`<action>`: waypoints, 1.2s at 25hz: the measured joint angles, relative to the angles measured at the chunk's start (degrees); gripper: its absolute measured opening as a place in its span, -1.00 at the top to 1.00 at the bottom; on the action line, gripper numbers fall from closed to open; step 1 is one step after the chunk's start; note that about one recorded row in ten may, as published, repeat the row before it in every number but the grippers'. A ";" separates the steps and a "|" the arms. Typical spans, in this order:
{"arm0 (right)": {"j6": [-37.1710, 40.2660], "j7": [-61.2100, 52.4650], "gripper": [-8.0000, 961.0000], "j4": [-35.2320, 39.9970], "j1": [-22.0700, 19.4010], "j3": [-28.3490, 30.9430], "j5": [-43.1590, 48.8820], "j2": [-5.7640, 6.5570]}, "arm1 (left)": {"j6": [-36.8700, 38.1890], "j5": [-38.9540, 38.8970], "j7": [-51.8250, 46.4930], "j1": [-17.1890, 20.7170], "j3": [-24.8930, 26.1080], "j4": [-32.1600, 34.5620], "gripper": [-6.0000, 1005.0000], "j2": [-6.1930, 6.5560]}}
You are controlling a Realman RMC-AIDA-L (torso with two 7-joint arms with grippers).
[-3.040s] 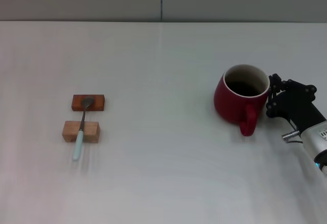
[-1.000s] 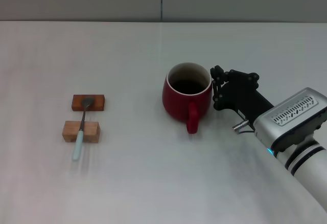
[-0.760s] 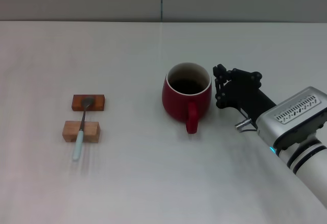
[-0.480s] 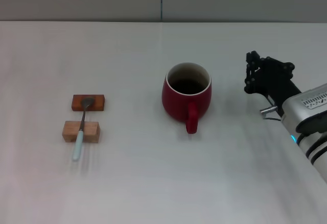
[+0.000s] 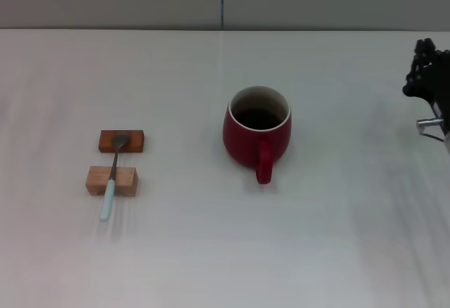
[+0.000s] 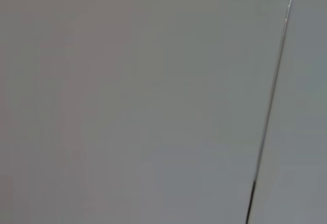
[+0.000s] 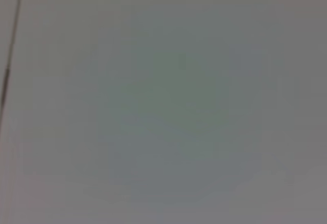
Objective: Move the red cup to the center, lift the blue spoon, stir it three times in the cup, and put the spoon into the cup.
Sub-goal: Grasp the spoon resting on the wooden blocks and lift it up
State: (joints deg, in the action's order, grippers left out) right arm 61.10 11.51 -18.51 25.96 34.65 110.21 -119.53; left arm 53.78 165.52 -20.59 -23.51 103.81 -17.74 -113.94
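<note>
Standing mid-table, the rounded dark red ceramic mug [image 5: 257,131] looks placed, while the pale-blue-handled spoon [image 5: 111,176] rests untouched on two wooden blocks [image 5: 116,161] far to its left; right gripper [image 5: 426,76] grip unclear.

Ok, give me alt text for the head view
A red cup stands mid-table, handle toward the camera. At left, a blue spoon lies across two wooden blocks; the right hand shows at the right edge.

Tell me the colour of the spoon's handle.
Pale light blue; the blue spoon has a dark grey neck and bowl. The head view shows it best.
</note>
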 joint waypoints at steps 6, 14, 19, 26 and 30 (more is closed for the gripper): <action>0.69 0.00 0.89 3.10 0.56 5.59 0.00 0.09 | 2.39 -0.01 -1.87 4.49 -6.57 -0.02 -0.54 1.53; 0.16 -0.06 0.89 5.47 2.23 6.83 0.00 0.18 | 3.11 -0.02 -5.78 6.98 -11.03 0.54 -0.51 2.63; -0.51 -0.08 0.89 6.28 2.91 7.20 -0.02 0.18 | 5.71 -0.02 -9.76 9.76 -15.98 0.39 -0.47 3.28; -2.01 -0.09 0.89 6.94 3.56 7.50 -0.08 0.20 | 12.76 -0.02 -13.21 14.31 -22.57 0.54 -0.44 4.25; -2.17 -0.09 0.89 7.47 3.91 7.62 -0.09 0.19 | 15.13 -0.02 -13.78 16.38 -24.68 0.70 -0.44 4.72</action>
State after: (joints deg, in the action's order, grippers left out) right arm 58.93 11.42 -11.04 29.87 42.27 110.12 -119.34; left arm 68.91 165.50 -34.37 -7.13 79.13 -17.03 -109.22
